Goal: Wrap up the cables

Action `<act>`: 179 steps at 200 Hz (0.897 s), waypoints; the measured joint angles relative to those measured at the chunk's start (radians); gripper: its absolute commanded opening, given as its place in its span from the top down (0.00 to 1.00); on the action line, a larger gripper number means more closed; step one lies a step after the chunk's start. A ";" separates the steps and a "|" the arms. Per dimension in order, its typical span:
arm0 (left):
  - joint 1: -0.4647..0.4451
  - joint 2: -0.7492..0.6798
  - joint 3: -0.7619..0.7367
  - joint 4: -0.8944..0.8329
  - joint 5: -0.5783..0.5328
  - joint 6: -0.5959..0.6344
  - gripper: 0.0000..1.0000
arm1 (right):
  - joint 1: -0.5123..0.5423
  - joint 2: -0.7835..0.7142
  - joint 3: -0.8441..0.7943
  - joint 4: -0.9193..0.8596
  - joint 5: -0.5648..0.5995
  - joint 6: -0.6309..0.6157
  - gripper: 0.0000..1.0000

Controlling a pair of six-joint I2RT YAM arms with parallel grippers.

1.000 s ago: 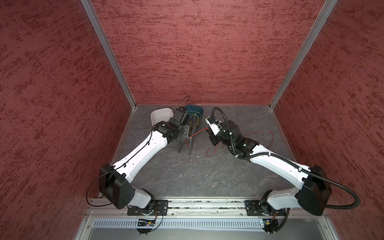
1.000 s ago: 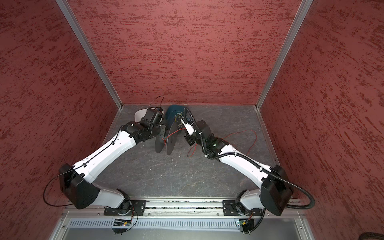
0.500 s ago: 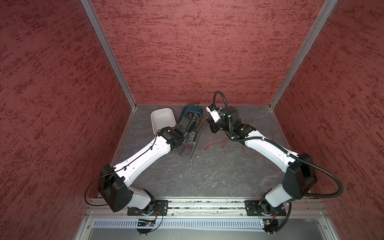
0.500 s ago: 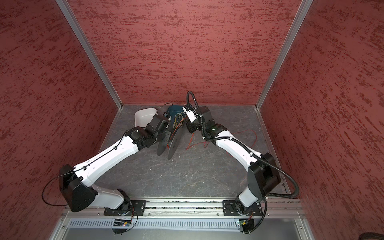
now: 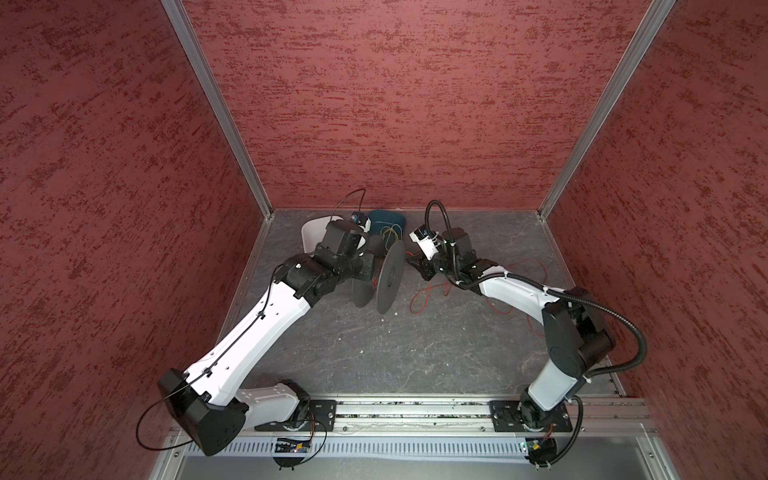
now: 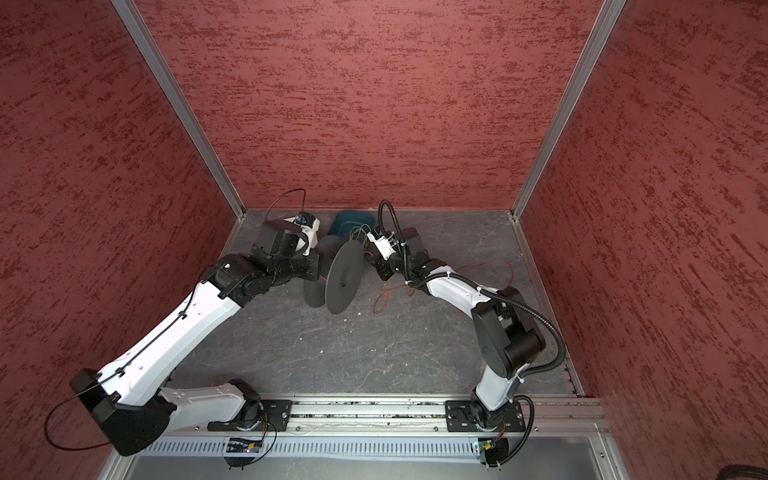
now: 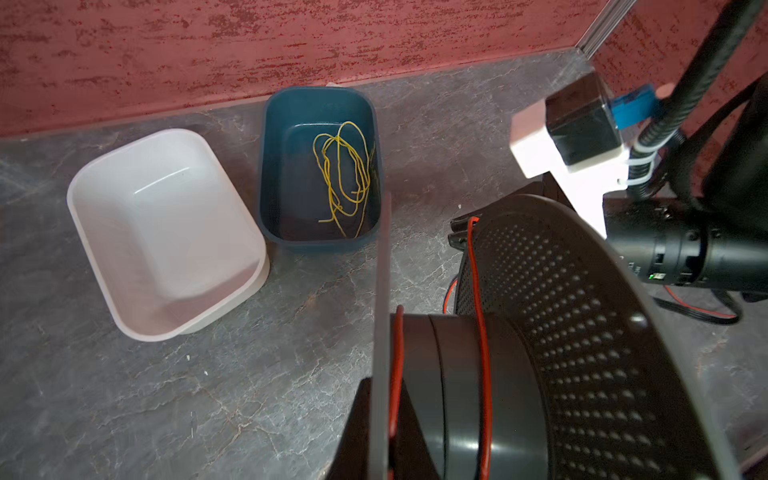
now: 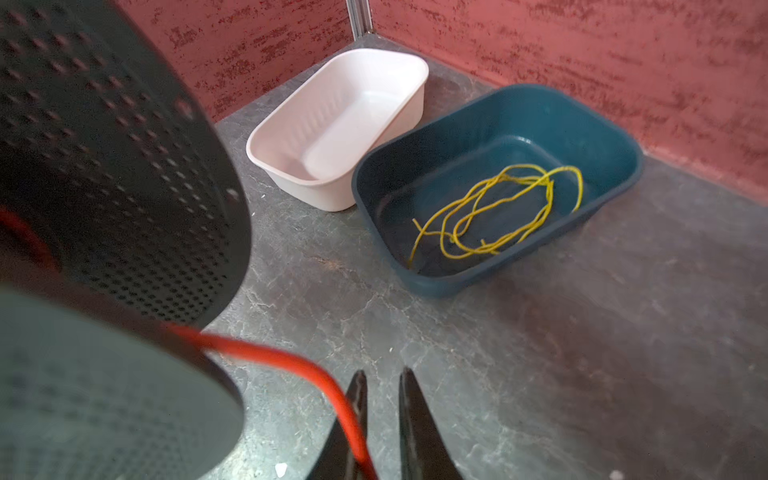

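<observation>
Gray marbled tabletop [image 5: 374,353], red textured walls on three sides; both arms reach toward the far middle. Black spool [image 5: 388,278] is held up off the table with its flanges roughly upright, in front of the bins.

Left gripper [image 5: 362,268]: clamped tight on the spool flange nearest it. Its fingers are mostly hidden in the left wrist view.

Red cable [image 7: 482,332]: two strands cross the spool hub, then it runs out to the right gripper [image 8: 382,374].

Right fingers [image 8: 415,424]: a narrow slit apart. The cable lies across one finger and is not pinched at the tips. Slack cable trails loose on the table beside the right arm in both top views.

Teal bin [image 7: 270,166] with yellow wire [image 7: 345,174] and white bin [image 7: 83,216] sit side by side at the back wall.
</observation>
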 measured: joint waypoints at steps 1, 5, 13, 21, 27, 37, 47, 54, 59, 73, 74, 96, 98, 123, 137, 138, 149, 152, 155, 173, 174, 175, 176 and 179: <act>0.002 -0.001 0.000 -0.001 0.002 -0.001 1.00 | 0.000 -0.001 -0.003 0.002 -0.002 0.003 0.73; 0.015 -0.006 0.003 -0.006 0.014 -0.005 1.00 | -0.003 -0.004 -0.018 0.012 -0.008 0.011 0.71; 0.038 -0.017 0.008 -0.013 0.034 -0.010 1.00 | -0.006 -0.012 -0.043 0.026 -0.016 0.025 0.67; 0.063 -0.026 0.015 -0.018 0.055 -0.019 1.00 | -0.008 -0.025 -0.069 0.041 -0.027 0.040 0.65; 0.080 -0.031 0.021 -0.020 0.072 -0.025 1.00 | -0.008 -0.036 -0.084 0.048 -0.034 0.047 0.65; 0.104 -0.036 0.031 -0.023 0.094 -0.032 1.00 | -0.008 -0.057 -0.104 0.059 -0.043 0.060 0.65; 0.123 -0.037 0.041 -0.024 0.114 -0.040 1.00 | -0.008 -0.078 -0.117 0.071 -0.052 0.066 0.65; 0.131 -0.037 0.048 -0.024 0.124 -0.043 1.00 | -0.008 -0.094 -0.126 0.081 -0.056 0.071 0.65; 0.134 -0.037 0.051 -0.024 0.129 -0.043 1.00 | -0.008 -0.105 -0.131 0.087 -0.057 0.075 0.65; 0.141 -0.037 0.055 -0.025 0.148 -0.048 1.00 | -0.008 -0.135 -0.148 0.108 -0.061 0.082 0.65; 0.141 -0.037 0.055 -0.025 0.150 -0.048 1.00 | -0.008 -0.137 -0.148 0.109 -0.061 0.082 0.65; 0.150 -0.035 0.055 -0.028 0.177 -0.056 1.00 | -0.008 -0.157 -0.169 0.136 -0.063 0.092 0.60; 0.151 -0.035 0.055 -0.028 0.179 -0.058 1.00 | -0.008 -0.157 -0.170 0.138 -0.063 0.090 0.60; 0.160 -0.035 0.055 -0.033 0.198 -0.067 1.00 | -0.008 -0.153 -0.184 0.151 -0.062 0.104 0.62; 0.161 -0.035 0.060 -0.037 0.203 -0.069 1.00 | -0.008 -0.145 -0.185 0.153 -0.061 0.114 0.62; 0.161 -0.034 0.060 -0.037 0.204 -0.069 1.00 | -0.008 -0.144 -0.185 0.153 -0.061 0.114 0.63; 0.164 -0.034 0.064 -0.040 0.209 -0.069 1.00 | -0.008 -0.136 -0.189 0.161 -0.062 0.121 0.66; 0.165 -0.034 0.065 -0.040 0.211 -0.069 1.00 | -0.008 -0.134 -0.192 0.167 -0.063 0.126 0.66; 0.166 -0.034 0.066 -0.040 0.212 -0.070 1.00 | -0.008 -0.132 -0.194 0.171 -0.063 0.126 0.67; 0.179 -0.033 0.069 -0.041 0.224 -0.075 1.00 | -0.008 -0.122 -0.224 0.204 -0.074 0.150 0.75; 0.179 -0.033 0.069 -0.041 0.224 -0.075 1.00 | -0.008 -0.121 -0.225 0.204 -0.075 0.153 0.76; 0.181 -0.033 0.069 -0.042 0.225 -0.076 1.00 | -0.008 -0.120 -0.229 0.209 -0.076 0.154 0.76; 0.181 -0.033 0.069 -0.042 0.226 -0.077 1.00 | -0.008 -0.120 -0.230 0.211 -0.077 0.154 0.76; 0.184 -0.032 0.070 -0.042 0.228 -0.077 1.00 | -0.008 -0.117 -0.238 0.220 -0.079 0.161 0.76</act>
